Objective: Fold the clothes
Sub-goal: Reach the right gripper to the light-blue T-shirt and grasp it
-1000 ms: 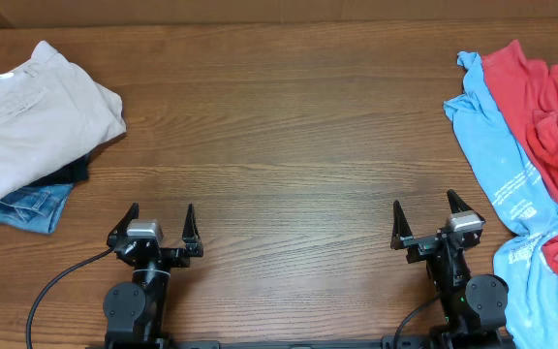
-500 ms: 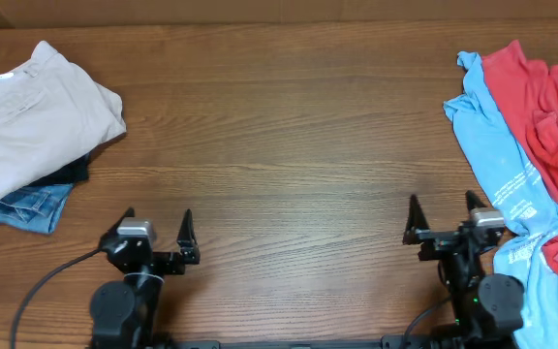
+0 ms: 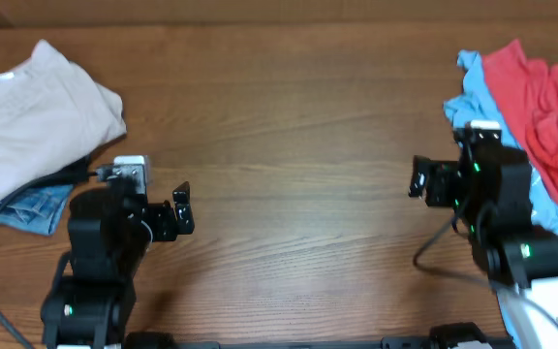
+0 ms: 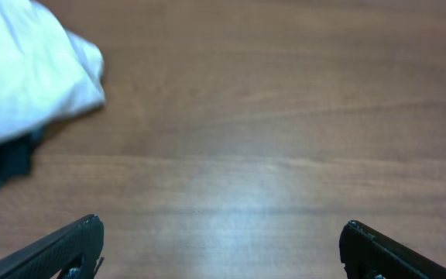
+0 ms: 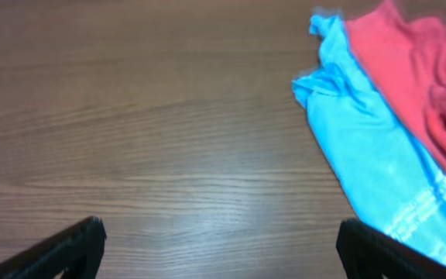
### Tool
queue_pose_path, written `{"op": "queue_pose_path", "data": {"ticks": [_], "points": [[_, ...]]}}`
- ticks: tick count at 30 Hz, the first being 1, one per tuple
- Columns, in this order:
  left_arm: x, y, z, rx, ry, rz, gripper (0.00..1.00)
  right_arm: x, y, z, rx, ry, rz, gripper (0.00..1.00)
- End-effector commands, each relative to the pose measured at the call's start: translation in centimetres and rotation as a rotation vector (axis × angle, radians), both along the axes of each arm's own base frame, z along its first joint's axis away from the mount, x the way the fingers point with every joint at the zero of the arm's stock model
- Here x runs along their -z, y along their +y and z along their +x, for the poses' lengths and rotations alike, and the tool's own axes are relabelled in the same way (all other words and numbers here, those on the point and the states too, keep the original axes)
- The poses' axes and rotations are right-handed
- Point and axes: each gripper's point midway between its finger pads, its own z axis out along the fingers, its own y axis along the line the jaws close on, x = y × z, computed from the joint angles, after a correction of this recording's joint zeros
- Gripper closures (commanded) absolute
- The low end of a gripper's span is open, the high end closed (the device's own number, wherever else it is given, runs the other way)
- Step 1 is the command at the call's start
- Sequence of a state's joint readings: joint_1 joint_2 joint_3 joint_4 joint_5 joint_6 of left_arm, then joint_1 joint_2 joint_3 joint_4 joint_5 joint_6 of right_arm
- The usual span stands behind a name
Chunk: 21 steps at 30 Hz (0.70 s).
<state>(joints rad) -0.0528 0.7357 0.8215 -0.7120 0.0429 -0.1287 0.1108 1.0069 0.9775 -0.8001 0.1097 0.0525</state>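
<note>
Sky-blue T-shirt (image 5: 362, 147) should be pinched at its free edge by the right tool (image 5: 217, 240), wide open and empty; the left tool (image 4: 219, 236) likewise.

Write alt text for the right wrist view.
A crumpled sky-blue T-shirt lies at the right of a wooden table, a red T-shirt bunched along its right edge. The right gripper hangs open and empty over bare wood.
</note>
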Motion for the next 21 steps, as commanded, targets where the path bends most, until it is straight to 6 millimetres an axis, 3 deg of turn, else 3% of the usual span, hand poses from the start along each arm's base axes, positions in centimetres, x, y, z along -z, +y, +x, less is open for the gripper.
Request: {"op": "queue_pose_path", "data": {"ticks": [1, 3, 7, 13, 21], "points": [[0.1, -1.5, 0.8, 0.061, 0.064, -0.047, 0.0, 0.1, -0.1, 2.2, 0.015, 0.057, -0.008, 0.0], [0.6, -1.6, 0.9, 0.064, 0.084, -0.05, 0.0, 1.3, -1.4, 2.9, 0.089, 0.088, -0.026, 0.0], [1.1, -1.6, 0.9, 0.063, 0.107, -0.052, 0.0, 4.0, -6.8, 3.0, 0.376, 0.163, 0.023, 0.0], [1.1, -1.6, 1.0, 0.063, 0.106, -0.052, 0.0, 9.0, -15.4, -0.8, 0.735, 0.325, 0.113, 0.0], [1.0, -1.6, 1.0, 0.063, 0.102, -0.051, 0.0, 16.9, -18.8, -6.1, 0.992, 0.555, 0.226, 0.0]]}}
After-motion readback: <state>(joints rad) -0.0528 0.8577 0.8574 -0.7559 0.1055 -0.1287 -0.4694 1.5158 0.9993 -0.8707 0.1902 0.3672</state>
